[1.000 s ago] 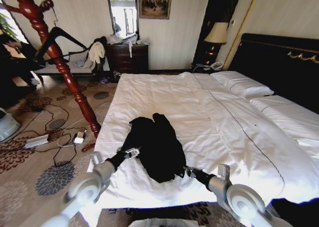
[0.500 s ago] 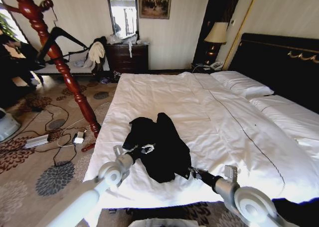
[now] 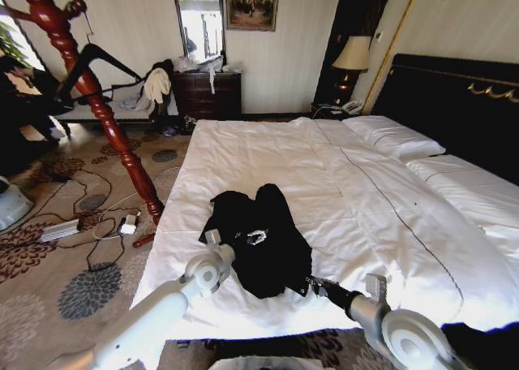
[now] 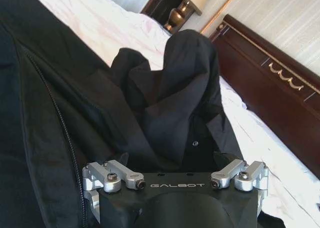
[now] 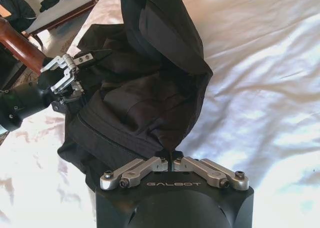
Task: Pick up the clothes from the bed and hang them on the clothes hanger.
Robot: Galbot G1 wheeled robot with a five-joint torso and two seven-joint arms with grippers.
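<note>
Clothes: the black garment (image 3: 261,238) lies crumpled on the white sheet near the foot of the bed (image 3: 381,200), bunched into a mound with one fold standing up toward the headboard (a zip line and a small button show in the left wrist view (image 4: 165,108)).

Left gripper: the left gripper (image 3: 258,238) reaches in from the robot's left and sits over the middle of the garment. In the right wrist view (image 5: 97,57) its fingers stand apart, with dark cloth under and around them. In the left wrist view the linkages are spread wide; whether any cloth is pinched cannot be told.

Right gripper: the right gripper (image 3: 305,286) is at the garment's near right edge, low on the sheet. In the right wrist view (image 5: 172,157) its finger linkages are drawn together in the middle, and the tips meet right at a fold of the black cloth, which looks nipped between them.

Clothes hanger: the black hanger (image 3: 96,60) hangs from a red-brown wooden stand (image 3: 105,114) on the carpet, beside the bed's left edge and well apart from the garment.

Bed surroundings: white pillows (image 3: 393,139) lie at the black headboard (image 3: 454,102); a lamp (image 3: 351,58) stands in the far corner.
</note>
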